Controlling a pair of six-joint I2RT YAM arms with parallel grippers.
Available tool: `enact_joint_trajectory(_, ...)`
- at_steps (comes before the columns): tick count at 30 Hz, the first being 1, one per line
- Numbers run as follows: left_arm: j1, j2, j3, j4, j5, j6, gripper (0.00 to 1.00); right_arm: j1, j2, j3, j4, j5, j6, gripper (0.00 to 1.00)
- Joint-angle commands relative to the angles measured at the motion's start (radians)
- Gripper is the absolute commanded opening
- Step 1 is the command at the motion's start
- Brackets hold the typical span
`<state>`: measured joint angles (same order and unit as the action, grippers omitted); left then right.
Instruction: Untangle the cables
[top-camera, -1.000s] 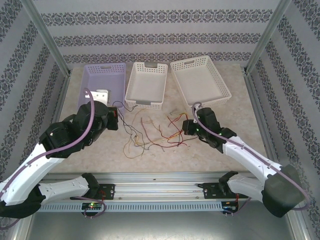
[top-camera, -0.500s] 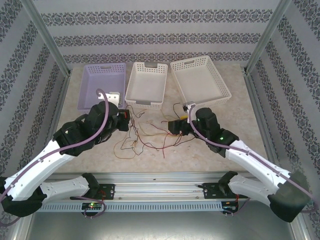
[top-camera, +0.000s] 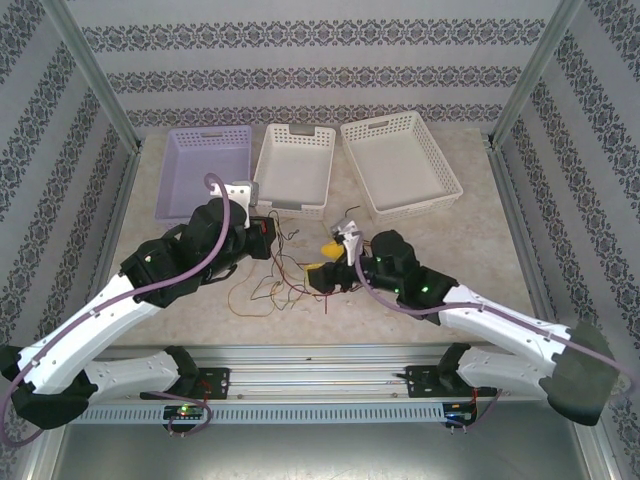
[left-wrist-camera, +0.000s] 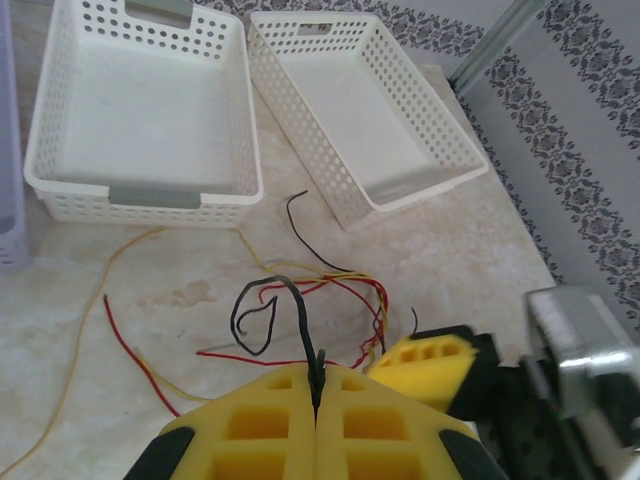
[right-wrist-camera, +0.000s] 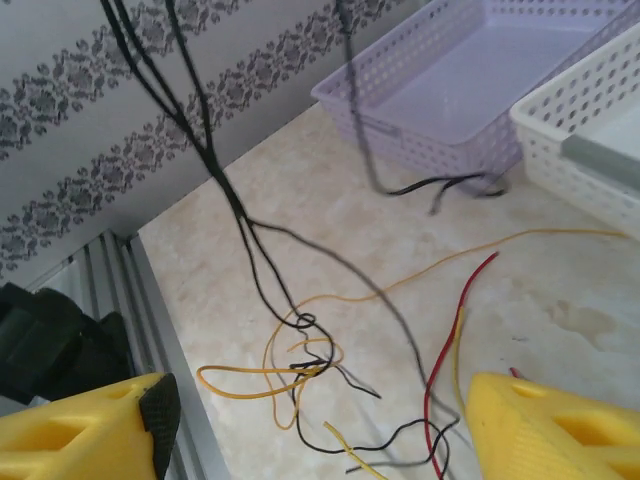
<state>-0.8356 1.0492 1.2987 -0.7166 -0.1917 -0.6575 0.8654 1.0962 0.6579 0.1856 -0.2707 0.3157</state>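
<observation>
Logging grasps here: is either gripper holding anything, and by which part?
The left gripper pinches a black cable between its shut jaws; where along its length is unclear. The right gripper is open, holding nothing.

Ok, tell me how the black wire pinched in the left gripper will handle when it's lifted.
Probably floppy: the black wire curls over in a loop straight out of the left gripper. Likely very light, being so thin. It may drag the red wires along, since they cross it.
</observation>
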Motion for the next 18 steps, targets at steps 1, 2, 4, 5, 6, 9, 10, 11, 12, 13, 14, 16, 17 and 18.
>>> enact_joint_trajectory(1,0.009,-0.003,-0.017,0.06,0.029,-0.034,0.0,0.036,0.048,-0.005,0.108,0.011,-0.028,0.73)
enact_joint_trajectory(2,0.009,-0.004,-0.019,0.064,0.032,-0.039,0.0,0.048,0.067,0.003,0.113,0.014,-0.032,0.72)
enact_joint_trajectory(4,0.009,-0.002,-0.027,0.077,0.042,-0.048,0.0,0.077,0.113,0.024,0.114,0.034,-0.043,0.69)
enact_joint_trajectory(5,0.009,-0.003,-0.027,0.081,0.044,-0.051,0.0,0.086,0.13,0.03,0.118,0.048,-0.047,0.68)
enact_joint_trajectory(6,0.009,-0.002,-0.028,0.082,0.048,-0.055,0.0,0.093,0.148,0.035,0.125,0.056,-0.047,0.68)
enact_joint_trajectory(9,0.009,-0.003,-0.032,0.089,0.055,-0.061,0.0,0.096,0.183,0.036,0.155,0.083,-0.043,0.68)
enact_joint_trajectory(10,0.009,-0.006,-0.031,0.089,0.056,-0.063,0.0,0.096,0.19,0.034,0.162,0.093,-0.043,0.68)
enact_joint_trajectory(11,0.009,-0.006,-0.032,0.09,0.056,-0.065,0.0,0.096,0.196,0.033,0.171,0.096,-0.039,0.68)
enact_joint_trajectory(12,0.009,-0.007,-0.032,0.091,0.058,-0.064,0.0,0.096,0.202,0.034,0.184,0.092,-0.034,0.68)
enact_joint_trajectory(13,0.009,-0.008,-0.035,0.092,0.058,-0.065,0.0,0.098,0.209,0.034,0.195,0.092,-0.029,0.68)
enact_joint_trajectory(14,0.009,-0.007,-0.035,0.094,0.058,-0.066,0.0,0.099,0.212,0.034,0.204,0.096,-0.025,0.68)
enact_joint_trajectory(16,0.009,-0.005,-0.041,0.101,0.062,-0.071,0.0,0.103,0.221,0.035,0.218,0.121,-0.024,0.66)
enact_joint_trajectory(17,0.009,-0.006,-0.044,0.105,0.066,-0.073,0.0,0.102,0.224,0.037,0.221,0.135,-0.024,0.66)
enact_joint_trajectory(18,0.009,-0.006,-0.046,0.11,0.07,-0.076,0.0,0.102,0.228,0.036,0.227,0.147,-0.027,0.65)
